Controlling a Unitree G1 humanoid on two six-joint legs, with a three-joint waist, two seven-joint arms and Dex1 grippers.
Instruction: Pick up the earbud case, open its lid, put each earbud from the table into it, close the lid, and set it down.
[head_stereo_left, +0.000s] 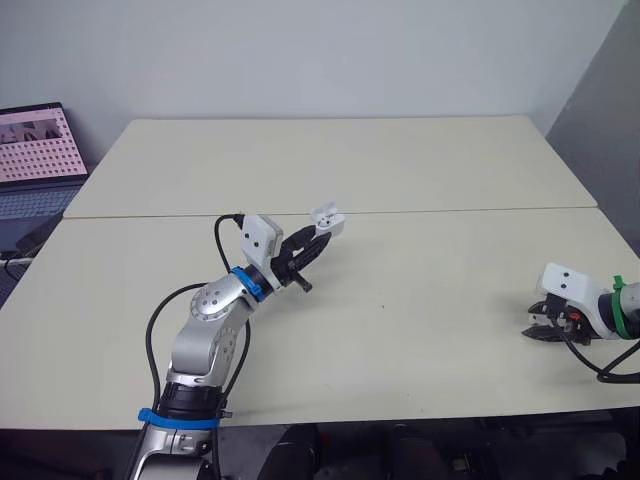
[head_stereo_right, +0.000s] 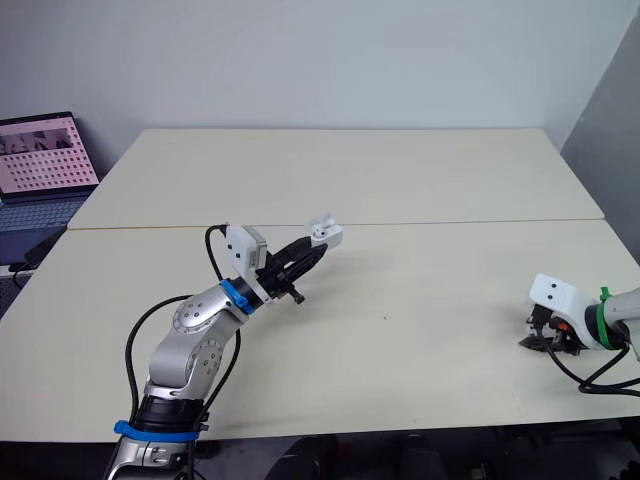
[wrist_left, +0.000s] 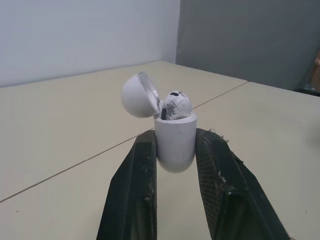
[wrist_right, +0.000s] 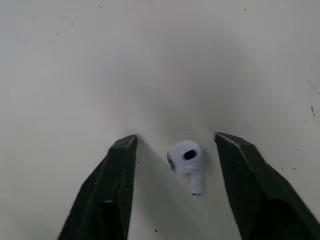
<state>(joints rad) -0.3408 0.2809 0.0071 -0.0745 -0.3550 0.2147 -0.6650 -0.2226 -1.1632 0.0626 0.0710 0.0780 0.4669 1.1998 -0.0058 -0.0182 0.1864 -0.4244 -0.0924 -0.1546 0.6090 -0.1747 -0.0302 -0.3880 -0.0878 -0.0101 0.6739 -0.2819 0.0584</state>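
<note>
Just left of centre in the head view, the left gripper (wrist_left: 175, 144) is clamped on the white earbud case (head_stereo_left: 328, 220), held above the table (head_stereo_left: 430, 300). Its lid (wrist_left: 137, 95) stands tipped back, and one earbud (wrist_left: 176, 106) sits in the case. At the lower right edge, the right gripper (wrist_right: 176, 137) hangs low over the table, fingers apart, a second earbud (wrist_right: 188, 157) lying between them, touching neither.

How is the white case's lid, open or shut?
Open: the earbud case, clamped in the left gripper, has its lid swung back, one earbud inside.
</note>
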